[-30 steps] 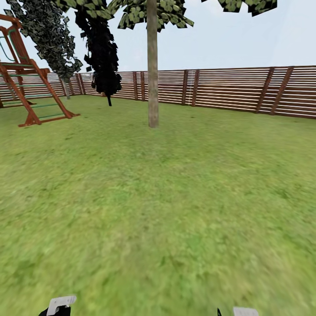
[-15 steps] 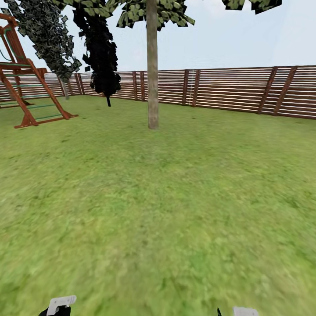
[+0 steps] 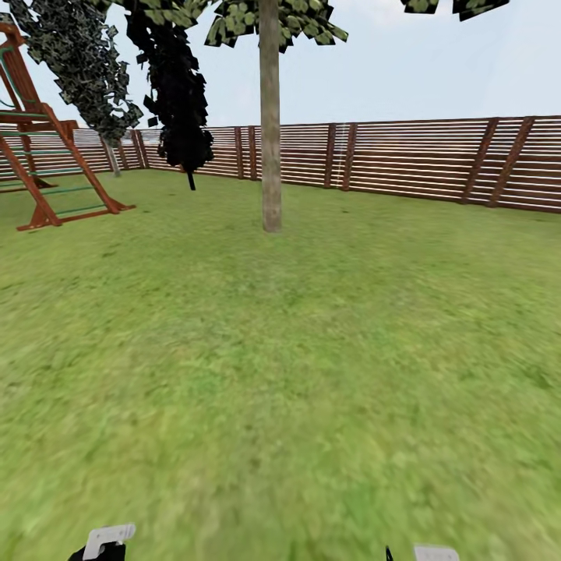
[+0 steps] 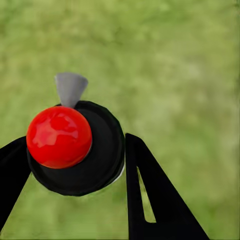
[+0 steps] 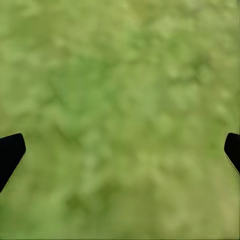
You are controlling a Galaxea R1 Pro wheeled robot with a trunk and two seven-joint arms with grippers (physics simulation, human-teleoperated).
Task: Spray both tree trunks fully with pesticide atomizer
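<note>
The pesticide atomizer [image 4: 75, 147], red-capped, is clamped in the left gripper [image 4: 75, 175]. The right gripper [image 5: 120, 150] is held spread wide. The tree trunk [image 3: 270, 117] stands before the fence [image 3: 421, 160].

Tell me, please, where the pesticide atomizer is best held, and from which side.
Grip the pesticide atomizer on its round black body, not the red cap, with a finger on each opposite side, as the left gripper does. The round body fits between the fingers, and the grey nozzle stays free.
</note>
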